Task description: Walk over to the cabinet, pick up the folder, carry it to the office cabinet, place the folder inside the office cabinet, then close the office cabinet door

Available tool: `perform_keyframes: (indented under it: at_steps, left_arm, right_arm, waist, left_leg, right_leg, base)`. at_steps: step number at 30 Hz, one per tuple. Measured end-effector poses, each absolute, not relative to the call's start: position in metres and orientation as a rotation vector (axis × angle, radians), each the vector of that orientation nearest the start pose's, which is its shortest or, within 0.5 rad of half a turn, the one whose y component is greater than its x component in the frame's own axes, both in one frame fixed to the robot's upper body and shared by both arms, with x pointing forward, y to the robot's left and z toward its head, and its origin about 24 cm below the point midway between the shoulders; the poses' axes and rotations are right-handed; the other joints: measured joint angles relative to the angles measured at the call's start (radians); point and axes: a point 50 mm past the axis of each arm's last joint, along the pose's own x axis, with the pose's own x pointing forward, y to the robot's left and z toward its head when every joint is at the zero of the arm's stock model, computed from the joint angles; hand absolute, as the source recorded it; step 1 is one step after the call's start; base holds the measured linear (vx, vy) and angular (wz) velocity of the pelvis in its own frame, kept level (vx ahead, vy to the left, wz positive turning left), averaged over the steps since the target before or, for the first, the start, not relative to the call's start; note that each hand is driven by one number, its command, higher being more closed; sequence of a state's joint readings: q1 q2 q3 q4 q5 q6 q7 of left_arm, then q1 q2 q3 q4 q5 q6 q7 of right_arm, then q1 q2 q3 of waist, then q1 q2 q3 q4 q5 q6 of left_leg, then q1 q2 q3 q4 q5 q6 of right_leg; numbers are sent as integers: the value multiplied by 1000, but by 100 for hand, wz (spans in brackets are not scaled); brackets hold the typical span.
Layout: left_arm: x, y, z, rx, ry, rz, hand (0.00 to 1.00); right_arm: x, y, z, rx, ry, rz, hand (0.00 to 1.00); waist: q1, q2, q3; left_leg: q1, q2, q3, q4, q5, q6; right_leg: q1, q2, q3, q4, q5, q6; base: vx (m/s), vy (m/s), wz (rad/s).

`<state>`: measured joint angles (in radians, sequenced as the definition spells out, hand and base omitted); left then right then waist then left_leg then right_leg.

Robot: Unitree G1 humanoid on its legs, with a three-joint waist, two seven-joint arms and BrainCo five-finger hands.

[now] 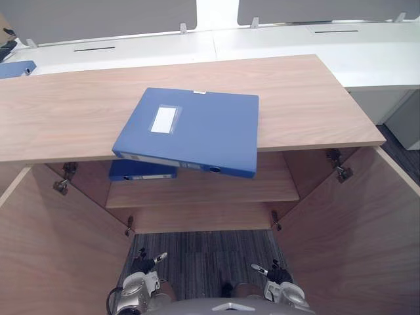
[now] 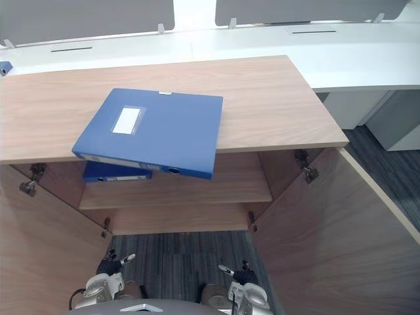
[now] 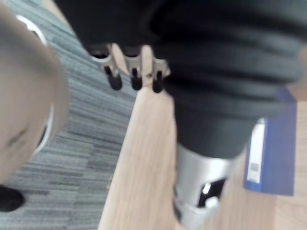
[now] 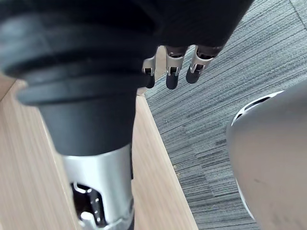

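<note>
Blue and rigid-looking, the plastic box folder [image 1: 190, 128] lies on the wooden cabinet top [image 1: 308, 98], its front edge overhanging. I judge it light but slick, so I'd grip that overhang. The left robot hand [image 3: 135, 76] and right robot hand [image 4: 171, 74] hang relaxed and empty.

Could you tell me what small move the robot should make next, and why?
Probably raise both hands toward the overhanging front edge of the blue folder. It lies on the cabinet top, jutting over the open front, while the left hand and right hand hang low over the carpet, open and holding nothing.
</note>
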<state>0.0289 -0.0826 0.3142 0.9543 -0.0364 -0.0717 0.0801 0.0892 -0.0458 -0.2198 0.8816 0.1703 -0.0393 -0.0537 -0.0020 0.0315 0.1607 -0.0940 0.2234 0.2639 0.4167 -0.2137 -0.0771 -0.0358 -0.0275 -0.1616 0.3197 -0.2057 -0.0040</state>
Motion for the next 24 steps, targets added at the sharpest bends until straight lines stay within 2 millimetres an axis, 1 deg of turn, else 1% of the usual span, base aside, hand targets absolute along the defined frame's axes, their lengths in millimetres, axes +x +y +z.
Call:
perform_keyframes:
  at_steps: [1,2,3,4,5,6,9,11,13,14,16,18,19,21,22,23,24]
  left_arm:
    - [133,168,-149,-212,923,358,0]
    - [131,170,-149,-207,926,363,0]
    - [129,174,-149,-198,929,372,0]
    - [127,177,-150,-190,936,374,0]
    - [126,178,-150,-187,941,375,0]
    - [125,179,-151,-184,948,373,0]
    - [124,177,-152,-180,955,364,0]
    - [123,176,-152,-167,958,348,0]
    - [121,175,-152,-158,964,338,0]
    - [120,174,-153,-142,968,318,0]
    - [119,173,-153,-128,971,303,0]
    - [123,171,-151,-110,951,282,0]
    - [125,171,-147,-96,926,278,0]
    - [131,174,-139,-79,865,291,0]
    - [138,179,-129,-66,796,307,0]
    - [142,182,-124,-58,756,319,0]
    - [150,190,-111,-39,676,336,0]
  right_arm:
    - [122,-205,-144,192,912,-391,0]
    - [120,-201,-146,207,921,-394,0]
    - [115,-198,-148,222,933,-401,0]
    - [111,-194,-149,231,945,-400,0]
    - [109,-193,-151,235,956,-402,0]
    - [105,-192,-153,241,971,-407,0]
    - [103,-191,-153,245,977,-413,0]
    - [103,-191,-153,239,979,-409,0]
    - [102,-192,-154,236,984,-411,0]
    - [101,-196,-154,226,987,-415,0]
    - [100,-198,-155,220,995,-417,0]
    - [100,-199,-155,213,996,-417,0]
    - [101,-200,-154,209,992,-416,0]
    - [102,-200,-154,195,991,-420,0]
    - [102,-201,-154,188,989,-419,0]
    - [102,-201,-153,187,985,-419,0]
    - [104,-200,-152,183,974,-413,0]
  waist:
    - [1,-7,-12]
    - [0,-22,-21]
    - [2,-45,-40]
    - [1,-58,-47]
    - [1,-56,-47]
    - [1,-64,-52]
    - [1,-60,-54]
    - [2,-66,-61]
    - [2,-59,-68]
    - [2,-46,-67]
    - [2,-37,-70]
    - [3,-34,-71]
    - [1,-35,-70]
    - [1,-37,-67]
    - [2,-39,-67]
    - [2,-40,-67]
    - [4,-42,-66]
  left_leg:
    - [18,-22,-1,-59,37,-6]
    - [28,-35,5,-80,45,-2]
    - [47,-55,16,-120,50,2]
    - [62,-67,24,-135,52,2]
    - [72,-73,29,-144,52,3]
    - [96,-84,36,-159,54,5]
    - [135,-107,39,-203,62,14]
    - [148,-116,41,-239,80,15]
    - [152,-124,41,-268,99,16]
    - [170,-131,40,-305,119,17]
    - [198,-136,34,-344,142,18]
    - [222,-144,28,-387,163,19]
    - [227,-152,9,-419,186,24]
    - [237,-158,-1,-455,208,35]
    - [239,-163,-14,-475,224,37]
    - [238,-165,-19,-484,230,38]
    - [233,-168,-23,-497,238,38]
  right_leg:
    - [2,-5,20,-1,-4,20]
    - [3,-13,27,-13,3,31]
    - [16,-24,41,-46,14,44]
    - [38,-34,42,-80,27,53]
    - [49,-39,43,-95,31,58]
    - [77,-41,46,-122,43,62]
    - [110,-52,52,-165,61,66]
    - [111,-53,65,-177,75,66]
    - [111,-53,68,-194,88,65]
    - [117,-52,71,-209,99,63]
    - [137,-51,68,-226,111,63]
    - [142,-51,68,-233,113,62]
    - [137,-53,63,-234,114,64]
    - [134,-53,61,-235,117,67]
    - [129,-54,55,-238,118,67]
    - [127,-55,50,-237,118,68]
    - [121,-55,45,-238,118,64]
  base:
    - [174,165,-22]
    - [162,148,-20]
    - [168,138,-13]
    - [164,147,-13]
    - [145,130,-8]
    - [103,102,-6]
    - [49,91,-2]
    - [4,41,-6]
    - [-17,15,-6]
    - [-35,3,-4]
    - [-73,-11,0]
    - [-117,-23,6]
    - [-136,-26,12]
    - [-146,-20,14]
    - [-151,-14,16]
    - [-144,-9,20]
    - [-130,-6,12]
